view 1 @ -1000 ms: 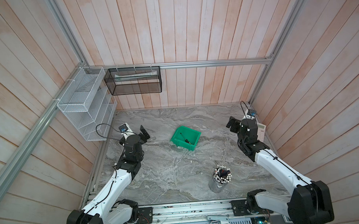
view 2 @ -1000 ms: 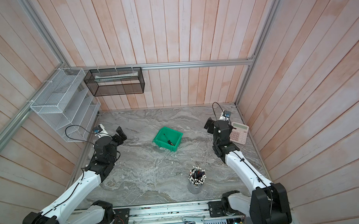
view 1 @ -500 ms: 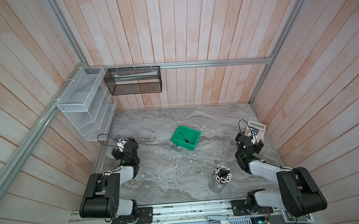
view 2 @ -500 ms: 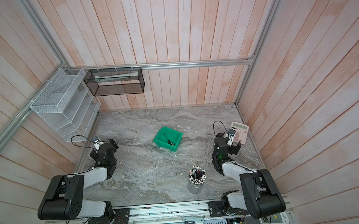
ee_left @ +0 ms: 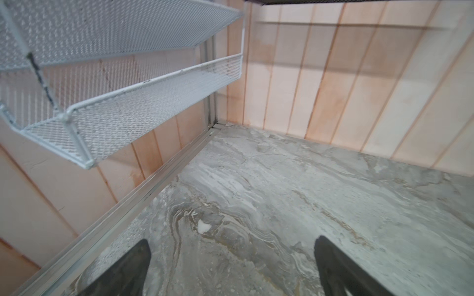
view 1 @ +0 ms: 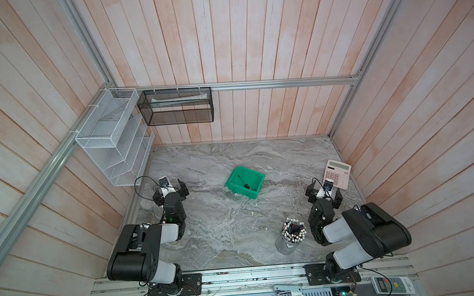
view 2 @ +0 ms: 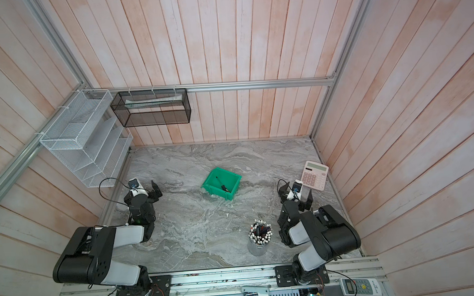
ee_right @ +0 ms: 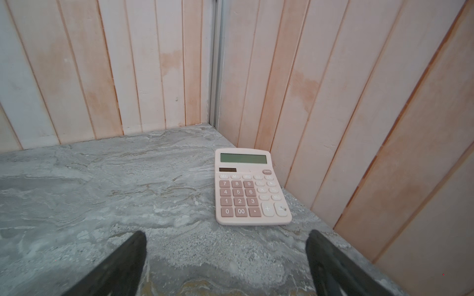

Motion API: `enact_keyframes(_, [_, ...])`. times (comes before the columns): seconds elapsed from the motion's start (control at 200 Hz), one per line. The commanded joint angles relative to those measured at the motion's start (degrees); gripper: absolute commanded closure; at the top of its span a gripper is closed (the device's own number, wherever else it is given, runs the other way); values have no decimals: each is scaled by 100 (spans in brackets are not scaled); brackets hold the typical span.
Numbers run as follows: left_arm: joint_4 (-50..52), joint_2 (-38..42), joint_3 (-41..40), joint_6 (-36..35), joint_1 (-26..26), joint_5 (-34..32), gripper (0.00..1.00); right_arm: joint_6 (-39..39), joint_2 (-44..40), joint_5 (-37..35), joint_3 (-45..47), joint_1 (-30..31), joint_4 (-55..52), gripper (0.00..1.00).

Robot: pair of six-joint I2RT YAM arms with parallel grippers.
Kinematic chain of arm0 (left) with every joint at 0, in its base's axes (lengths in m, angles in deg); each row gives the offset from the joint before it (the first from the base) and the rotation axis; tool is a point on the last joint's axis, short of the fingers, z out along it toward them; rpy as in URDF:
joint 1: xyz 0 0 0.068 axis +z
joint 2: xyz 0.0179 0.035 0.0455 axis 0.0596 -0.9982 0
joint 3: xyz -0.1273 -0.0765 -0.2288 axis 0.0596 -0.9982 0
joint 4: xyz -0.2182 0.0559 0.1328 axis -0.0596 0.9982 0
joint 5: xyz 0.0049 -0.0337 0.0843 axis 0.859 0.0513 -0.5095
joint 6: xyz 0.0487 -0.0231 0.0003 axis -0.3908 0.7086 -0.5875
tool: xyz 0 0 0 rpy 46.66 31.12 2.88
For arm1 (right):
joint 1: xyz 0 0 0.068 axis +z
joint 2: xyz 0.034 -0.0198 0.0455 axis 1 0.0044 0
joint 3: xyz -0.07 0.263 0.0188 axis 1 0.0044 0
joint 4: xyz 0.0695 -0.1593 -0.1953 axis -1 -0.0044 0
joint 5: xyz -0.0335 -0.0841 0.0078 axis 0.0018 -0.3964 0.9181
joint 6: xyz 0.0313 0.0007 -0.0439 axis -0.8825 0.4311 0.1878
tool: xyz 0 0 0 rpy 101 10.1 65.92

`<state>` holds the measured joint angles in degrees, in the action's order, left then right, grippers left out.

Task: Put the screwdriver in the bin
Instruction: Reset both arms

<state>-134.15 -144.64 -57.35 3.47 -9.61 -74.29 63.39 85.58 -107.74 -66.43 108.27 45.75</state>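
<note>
**Both arms folded back; screwdriver lies in the green bin**

Since a second ago, both arms have drawn back from mid-reach and folded low near their bases. The left gripper [view 1: 171,187] rests near the white wire rack [view 1: 113,138], its fingers [ee_left: 128,269] spread wide and empty. The right gripper [view 1: 324,193] sits just short of a pink calculator [ee_right: 250,188], fingers [ee_right: 120,264] likewise wide apart, holding nothing.

The screwdriver [view 1: 244,182] lies diagonally inside the bin [view 1: 233,179], near the middle of the grey marble surface [view 1: 220,233]. The task looks finished; nothing further seems needed beyond staying parked.

Other containers: a metal cup [view 1: 287,245] crammed with white-capped pens, and a black mesh basket [view 1: 177,117] on the back wall, holding something pale I cannot identify.
</note>
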Motion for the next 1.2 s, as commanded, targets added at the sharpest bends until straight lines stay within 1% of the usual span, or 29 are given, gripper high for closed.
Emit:
enact_keyframes(0.0, [-941, -10, -410, -454, -92, 321, 0, 729, 279, -158, 54, 211, 1476, 1])
enact_keyframes(0.095, [-1784, -61, -829, -591, -102, 616, 0, 726, 278, -188, 91, 242, 1548, 2])
enact_keyframes(0.185, [-2175, -214, -990, -668, -81, 1010, 0, 696, 289, -197, 108, 223, 1603, 1])
enact_keyframes(0.225, [-2365, -507, -967, -688, -2, 1297, 0, 614, 249, -167, 123, 182, 1544, 1])
enact_keyframes(0.265, [-2708, -816, -851, -828, -18, 1169, 0, 483, 153, -86, 142, 101, 1427, 2])
enact_keyframes(0.285, [-2637, -757, -847, -814, -20, 1176, 0, 406, 103, -21, 164, 53, 1349, 1])
enact_keyframes(0.355, [-1313, -330, -582, -560, 101, 1368, 0, 143, -88, 210, 229, -123, 1097, 1])
enact_keyframes(0.42, [-1159, -521, -300, -489, 249, 1533, 0, 4, -194, 369, 267, -233, 967, 1])
enact_keyframes(0.495, [-799, -375, -254, -427, 303, 1641, 0, -10, -204, 430, 294, -278, 994, 1])
enact_keyframes(0.565, [-973, -438, -280, -432, 303, 1624, 0, -48, -213, 524, 316, -305, 1010, 2])
enact_keyframes(0.625, [-884, -407, -265, -427, 308, 1628, 0, -98, -252, 659, 348, -362, 997, 1])
enact_keyframes(0.815, [-882, -406, -262, -425, 308, 1635, 0, -496, -496, 1212, 513, -754, 813, 2])
enact_keyframes(1.045, [-863, -410, -253, -416, 312, 1645, 0, -516, -492, 1331, 549, -811, 874, 2])
enact_keyframes(1.125, [-805, -403, -226, -414, 339, 1680, 0, -480, -462, 1645, 516, -865, 791, 1])
enact_keyframes(1.195, [-806, -401, -227, -414, 338, 1676, 0, -455, -327, 2314, 310, -1000, 381, 1])
